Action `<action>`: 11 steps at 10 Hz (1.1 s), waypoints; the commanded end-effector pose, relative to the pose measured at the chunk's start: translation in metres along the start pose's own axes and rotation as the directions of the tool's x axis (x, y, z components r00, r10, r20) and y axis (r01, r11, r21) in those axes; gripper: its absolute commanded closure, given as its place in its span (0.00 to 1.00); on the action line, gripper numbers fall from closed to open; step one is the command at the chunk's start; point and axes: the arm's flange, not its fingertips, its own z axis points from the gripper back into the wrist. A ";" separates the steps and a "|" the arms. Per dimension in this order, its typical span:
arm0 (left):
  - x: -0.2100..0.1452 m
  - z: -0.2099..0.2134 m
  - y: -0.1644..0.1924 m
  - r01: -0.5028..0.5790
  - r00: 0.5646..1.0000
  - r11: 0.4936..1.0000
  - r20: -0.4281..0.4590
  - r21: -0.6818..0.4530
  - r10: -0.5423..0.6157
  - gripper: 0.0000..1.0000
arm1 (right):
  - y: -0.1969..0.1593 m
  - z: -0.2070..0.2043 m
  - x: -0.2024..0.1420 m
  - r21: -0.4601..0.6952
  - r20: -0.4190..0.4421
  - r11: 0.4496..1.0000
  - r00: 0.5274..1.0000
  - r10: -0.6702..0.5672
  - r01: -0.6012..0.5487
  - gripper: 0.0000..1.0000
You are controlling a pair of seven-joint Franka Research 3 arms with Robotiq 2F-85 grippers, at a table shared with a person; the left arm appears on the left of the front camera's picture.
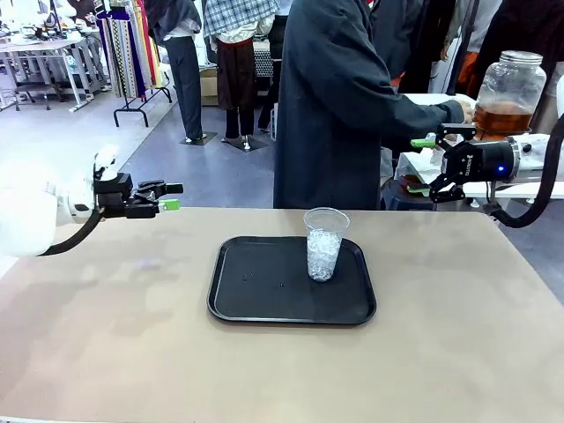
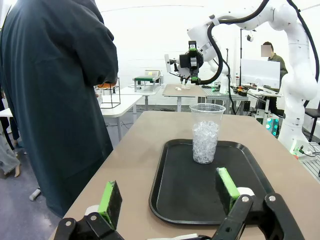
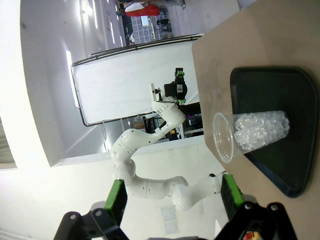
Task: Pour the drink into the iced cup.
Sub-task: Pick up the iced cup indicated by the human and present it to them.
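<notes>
The amber drink (image 1: 502,119) sits in a lidded glass jar (image 1: 520,79) just behind the right gripper (image 1: 423,166), which is spread and empty, as is the left gripper (image 1: 172,196). The iced cup (image 1: 323,245) stands well away from both. A jar that bulky could slip, or the pour could topple the light cup.

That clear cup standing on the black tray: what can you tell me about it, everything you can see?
The cup is clear, thin-looking plastic, wider at its rolled rim than at its base, with no lid. It stands upright on the black tray, right of the tray's middle in the front view. White ice in small pieces fills it to well over half. No brown liquid is in it yet. Only the tray touches it.
</notes>
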 end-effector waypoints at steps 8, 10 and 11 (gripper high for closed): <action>0.005 0.000 -0.001 0.001 1.000 1.000 0.005 -0.002 -0.001 0.00 | 0.001 0.000 0.000 0.001 -0.001 1.000 1.000 0.001 -0.001 0.00; 0.005 0.000 -0.001 0.001 1.000 1.000 0.005 -0.002 -0.001 0.00 | 0.001 0.000 0.000 0.001 -0.001 1.000 1.000 0.001 -0.001 0.00; 0.005 0.000 -0.001 0.001 1.000 1.000 0.005 -0.002 -0.001 0.00 | 0.001 0.000 0.000 0.001 -0.001 1.000 1.000 0.001 -0.001 0.00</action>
